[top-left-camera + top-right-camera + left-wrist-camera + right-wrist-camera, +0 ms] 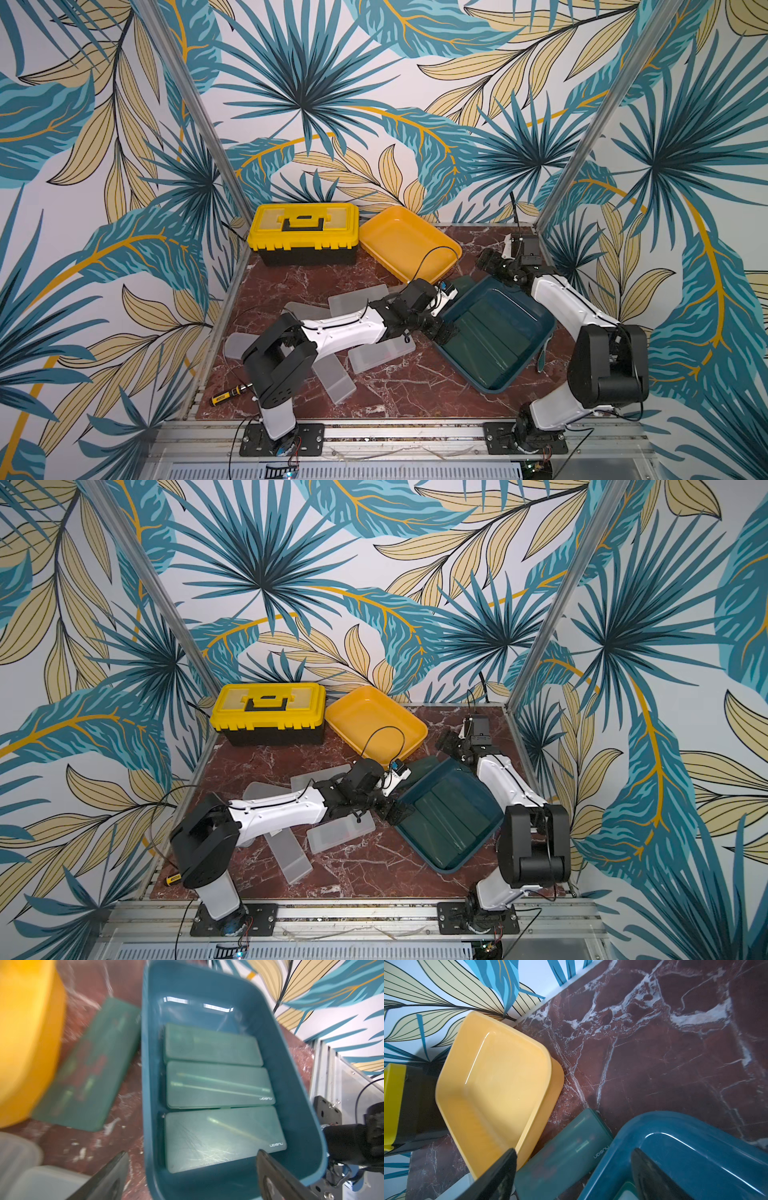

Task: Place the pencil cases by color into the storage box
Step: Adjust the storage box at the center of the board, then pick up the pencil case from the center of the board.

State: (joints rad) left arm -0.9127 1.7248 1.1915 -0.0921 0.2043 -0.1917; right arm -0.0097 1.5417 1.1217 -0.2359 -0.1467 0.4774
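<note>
Both arms are reaching out over the worktop, end effectors standing open.

The left arm (345, 328) is stretching low and nearly level from its base toward the robot's right. Its elbow is folding up close to the base, and its wrist is tipping the left end effector (444, 332) downward. The right arm (561, 303) is rising from its base and sloping away toward the far side, and its wrist is turning the right end effector (487, 262) toward the robot's left. In both top views the two end effectors are sitting fairly close together. In each wrist view the dark fingers (108, 1178) (652, 1176) are spreading wide and gripping nothing between them.
</note>
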